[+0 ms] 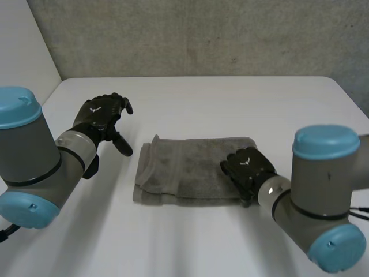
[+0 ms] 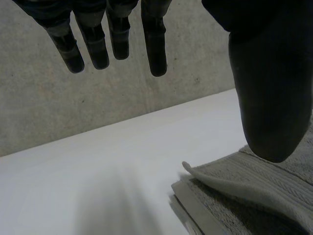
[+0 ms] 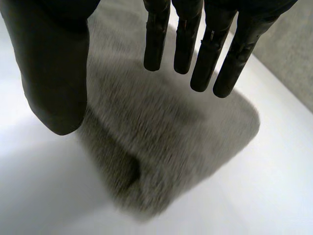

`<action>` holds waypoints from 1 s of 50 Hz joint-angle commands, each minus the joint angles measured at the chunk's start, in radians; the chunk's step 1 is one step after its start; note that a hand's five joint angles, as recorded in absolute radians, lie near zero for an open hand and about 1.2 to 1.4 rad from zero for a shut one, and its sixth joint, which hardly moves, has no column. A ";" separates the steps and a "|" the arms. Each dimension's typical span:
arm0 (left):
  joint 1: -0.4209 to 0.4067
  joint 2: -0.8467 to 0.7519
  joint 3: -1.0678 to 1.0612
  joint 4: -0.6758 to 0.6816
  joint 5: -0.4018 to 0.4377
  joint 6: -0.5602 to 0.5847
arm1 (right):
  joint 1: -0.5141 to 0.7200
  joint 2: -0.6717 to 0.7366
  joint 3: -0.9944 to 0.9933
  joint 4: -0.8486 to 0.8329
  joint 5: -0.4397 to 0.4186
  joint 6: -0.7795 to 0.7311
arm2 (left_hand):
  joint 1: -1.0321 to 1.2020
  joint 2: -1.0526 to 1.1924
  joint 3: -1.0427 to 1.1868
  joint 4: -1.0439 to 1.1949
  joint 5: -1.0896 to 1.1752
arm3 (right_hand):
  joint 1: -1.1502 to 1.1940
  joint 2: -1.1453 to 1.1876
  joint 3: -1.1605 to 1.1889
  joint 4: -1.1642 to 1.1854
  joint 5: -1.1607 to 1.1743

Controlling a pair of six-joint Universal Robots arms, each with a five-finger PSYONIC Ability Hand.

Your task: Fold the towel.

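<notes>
You had one grey towel [image 1: 190,170], folded flat, lying mid-table on the white table [image 1: 230,98], with a concrete wall [image 1: 202,34] behind it at 12 o'clock. Of your two hands, the left hand [image 1: 102,115] hung clear of the towel at its 10 o'clock, fingers spread and relaxed, holding nothing. The right hand [image 1: 248,167] was over the towel's 3 o'clock end, palm down, fingers straight and released.

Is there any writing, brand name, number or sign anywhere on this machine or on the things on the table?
No readable words or numbers.
left hand: a small white emblem on its back, too small to read.
right hand: a similar white mark on its back, too small to read.
towel, table: no label or print visible.
</notes>
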 commanded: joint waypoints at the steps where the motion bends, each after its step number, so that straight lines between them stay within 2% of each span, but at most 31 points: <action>1: -0.002 -0.010 -0.002 0.001 0.000 0.000 | -0.087 -0.026 0.149 -0.143 -0.002 -0.001 | -0.079 -0.063 -0.070 -0.071 -0.042 | -0.022 -0.049 -0.028 -0.034 0.007; 10: 0.000 -0.015 -0.002 0.006 0.001 0.000 | -0.173 -0.058 0.247 -0.254 -0.013 -0.015 | -0.079 -0.063 -0.070 -0.071 -0.042 | 0.004 -0.022 -0.002 -0.008 0.034; 28: -0.002 -0.032 -0.015 0.009 0.003 0.001 | -0.172 -0.060 0.293 -0.309 -0.017 -0.009 | -0.079 -0.063 -0.070 -0.071 -0.042 | 0.195 0.168 0.189 0.183 0.225; 32: -0.002 -0.033 -0.016 0.009 0.003 0.001 | -0.166 -0.057 0.296 -0.321 -0.017 -0.001 | -0.079 -0.063 -0.070 -0.071 -0.042 | 0.312 0.286 0.306 0.300 0.342; 37: -0.002 -0.032 -0.016 0.009 0.001 0.001 | -0.163 -0.057 0.304 -0.352 -0.013 0.002 | -0.079 -0.063 -0.070 -0.071 -0.042 | 0.676 0.649 0.670 0.664 0.705; 42: -0.002 -0.030 -0.016 0.009 0.001 0.000 | -0.163 -0.058 0.303 -0.352 -0.017 0.007 | -0.079 -0.063 -0.070 -0.071 -0.042 | 0.898 0.871 0.892 0.886 0.927; 50: 0.000 -0.014 -0.001 0.004 0.001 -0.002 | -0.167 -0.073 0.232 -0.329 -0.016 -0.018 | -0.079 -0.063 -0.070 -0.071 -0.042 | 0.899 0.872 0.893 0.887 0.928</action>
